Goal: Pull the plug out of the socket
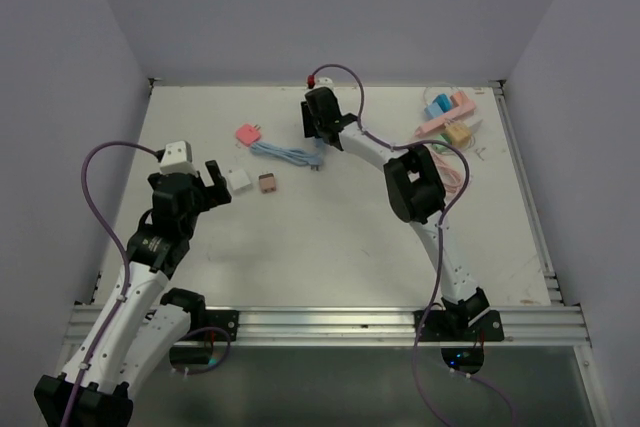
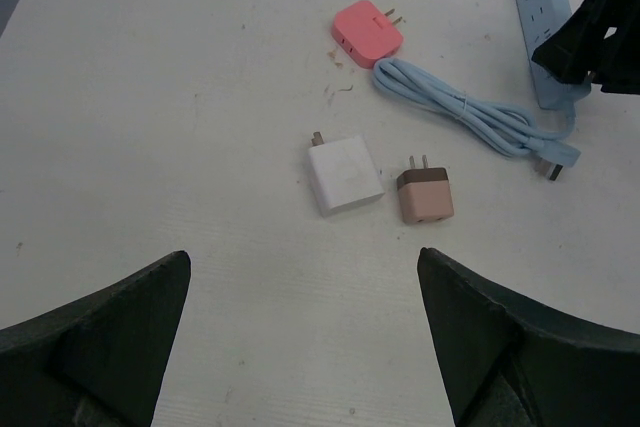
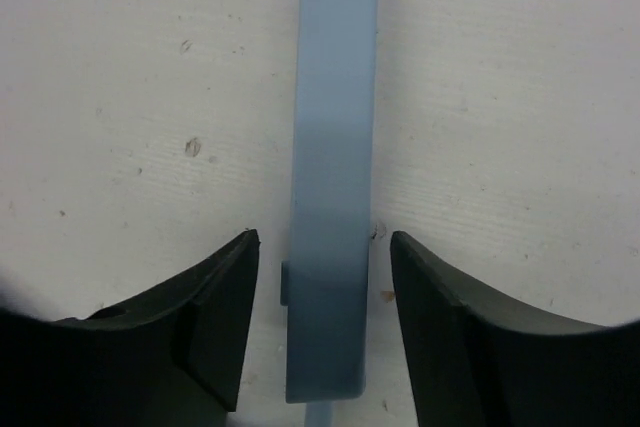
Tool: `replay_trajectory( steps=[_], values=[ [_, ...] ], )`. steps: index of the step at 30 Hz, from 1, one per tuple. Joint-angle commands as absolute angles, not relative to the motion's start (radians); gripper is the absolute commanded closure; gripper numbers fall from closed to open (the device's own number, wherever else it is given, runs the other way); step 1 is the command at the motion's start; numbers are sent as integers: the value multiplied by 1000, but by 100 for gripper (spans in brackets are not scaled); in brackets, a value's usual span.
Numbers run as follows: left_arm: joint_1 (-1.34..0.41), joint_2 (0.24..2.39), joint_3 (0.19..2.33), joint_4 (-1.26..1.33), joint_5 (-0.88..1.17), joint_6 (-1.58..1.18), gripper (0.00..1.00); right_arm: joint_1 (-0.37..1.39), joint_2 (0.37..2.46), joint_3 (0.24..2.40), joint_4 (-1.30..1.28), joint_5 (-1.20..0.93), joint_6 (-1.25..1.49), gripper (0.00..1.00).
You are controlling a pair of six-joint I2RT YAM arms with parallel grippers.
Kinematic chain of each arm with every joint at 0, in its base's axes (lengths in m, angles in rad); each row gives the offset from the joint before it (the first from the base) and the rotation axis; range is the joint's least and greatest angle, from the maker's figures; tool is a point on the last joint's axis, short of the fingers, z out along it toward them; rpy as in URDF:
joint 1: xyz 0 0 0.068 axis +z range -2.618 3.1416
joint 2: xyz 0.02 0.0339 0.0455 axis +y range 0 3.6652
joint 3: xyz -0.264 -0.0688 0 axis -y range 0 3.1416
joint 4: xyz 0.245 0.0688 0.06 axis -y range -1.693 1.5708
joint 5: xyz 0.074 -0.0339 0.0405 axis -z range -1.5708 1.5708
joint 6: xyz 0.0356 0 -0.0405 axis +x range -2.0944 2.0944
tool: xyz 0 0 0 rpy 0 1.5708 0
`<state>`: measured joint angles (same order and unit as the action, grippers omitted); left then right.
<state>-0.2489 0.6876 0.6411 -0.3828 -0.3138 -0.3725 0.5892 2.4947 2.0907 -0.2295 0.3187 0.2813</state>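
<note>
The pulling seems done: the pink plug (image 2: 366, 34), the white plug (image 2: 344, 175) and the brown plug (image 2: 424, 196), 3 in all, lie loose on the counter (image 2: 150, 97) near the blue socket strip (image 3: 332, 147), whose visible part carries no plug. The right tool (image 3: 321, 247) stands spread around this strip, a gap on each side. The left tool (image 2: 303, 257) hangs spread wide and holds nothing.

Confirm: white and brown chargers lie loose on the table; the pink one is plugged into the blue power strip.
Not plugged in: the pink charger lies loose too, prongs bare, apart from the blue power strip, as the left wrist view shows.
</note>
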Motion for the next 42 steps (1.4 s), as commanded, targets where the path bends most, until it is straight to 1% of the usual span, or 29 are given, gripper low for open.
replay_trajectory(
  steps=[1,3,5,7,11,15,19,25,29,32,35,38,40,41,42],
  values=[
    [-244,690,635,-360,-314,-345,1,594,2424,2038,-204,272,192,39],
    [-244,692,637,-359,-314,-347,1,595,2379,1991,-183,246,157,35],
    [-244,692,637,-359,-311,-347,0,595,2309,1931,-166,207,129,30],
    [-244,692,637,-359,-311,-345,0,606,2257,1896,-160,132,66,27],
    [-244,692,637,-360,-314,-347,0,640,2233,1887,-166,25,-67,26],
    [-244,692,637,-360,-318,-347,1,672,2290,1969,-233,-50,-159,26],
    [-244,695,635,-360,-319,-345,0,698,2362,2091,-297,-80,-213,27],
    [-244,698,635,-359,-319,-347,0,709,2398,2128,-322,-133,-252,28],
    [-244,703,634,-357,-313,-344,0,715,2439,2169,-382,-130,-278,30],
    [-244,703,635,-357,-311,-344,1,718,2468,2186,-399,-129,-291,35],
    [-244,706,635,-359,-313,-344,0,718,2496,2197,-406,-124,-296,43],
    [-244,706,635,-357,-314,-345,1,718,2517,2201,-417,-115,-302,46],
    [-244,707,635,-359,-314,-344,1,716,2520,2194,-423,-95,-307,58],
    [-244,709,635,-359,-314,-344,1,713,2510,2186,-422,-92,-310,68],
    [-244,709,634,-359,-316,-345,0,712,2500,2156,-416,-91,-310,74]
  ],
)
